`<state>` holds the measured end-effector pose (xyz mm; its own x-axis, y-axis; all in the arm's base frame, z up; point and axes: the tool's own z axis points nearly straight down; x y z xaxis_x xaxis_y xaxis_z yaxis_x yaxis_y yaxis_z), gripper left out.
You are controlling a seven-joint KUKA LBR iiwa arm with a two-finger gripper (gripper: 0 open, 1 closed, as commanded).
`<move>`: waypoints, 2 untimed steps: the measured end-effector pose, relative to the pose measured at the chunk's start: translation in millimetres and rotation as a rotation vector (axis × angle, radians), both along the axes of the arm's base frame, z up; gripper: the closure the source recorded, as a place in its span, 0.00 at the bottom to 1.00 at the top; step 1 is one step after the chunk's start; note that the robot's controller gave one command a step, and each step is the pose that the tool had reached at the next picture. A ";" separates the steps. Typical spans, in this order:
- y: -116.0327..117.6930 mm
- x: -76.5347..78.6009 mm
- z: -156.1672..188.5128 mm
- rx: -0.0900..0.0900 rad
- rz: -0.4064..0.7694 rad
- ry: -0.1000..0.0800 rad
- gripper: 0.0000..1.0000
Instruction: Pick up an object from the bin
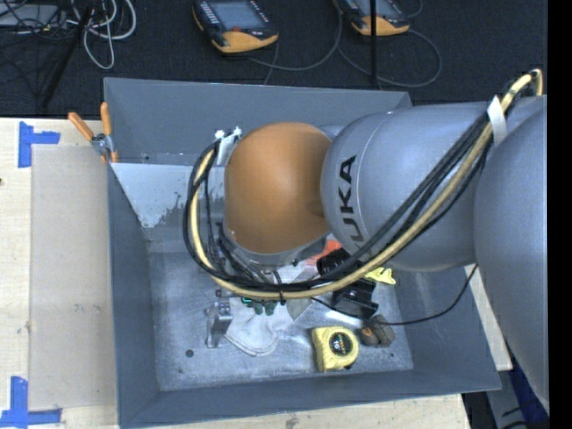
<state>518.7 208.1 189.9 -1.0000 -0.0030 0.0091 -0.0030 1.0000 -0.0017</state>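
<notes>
Evidently the descent: the arm (402,195) hangs low over a clear wrapper (255,336) beside a yellow tape measure (335,348). I cannot tell the jaws' state. The next move, I judge, needs a firm close, then a lift.

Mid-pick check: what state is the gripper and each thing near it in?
gripper: down near the bin floor
clear plastic piece: lying on the floor, beside the gripper
yellow tape measure: lying flat, apart from the gripper
black object: partly hidden under the arm
</notes>
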 end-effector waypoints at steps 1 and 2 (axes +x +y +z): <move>-0.5 0.3 1.9 0.000 -0.001 -0.002 0.00; -13.3 32.3 29.2 0.002 0.162 -0.001 0.00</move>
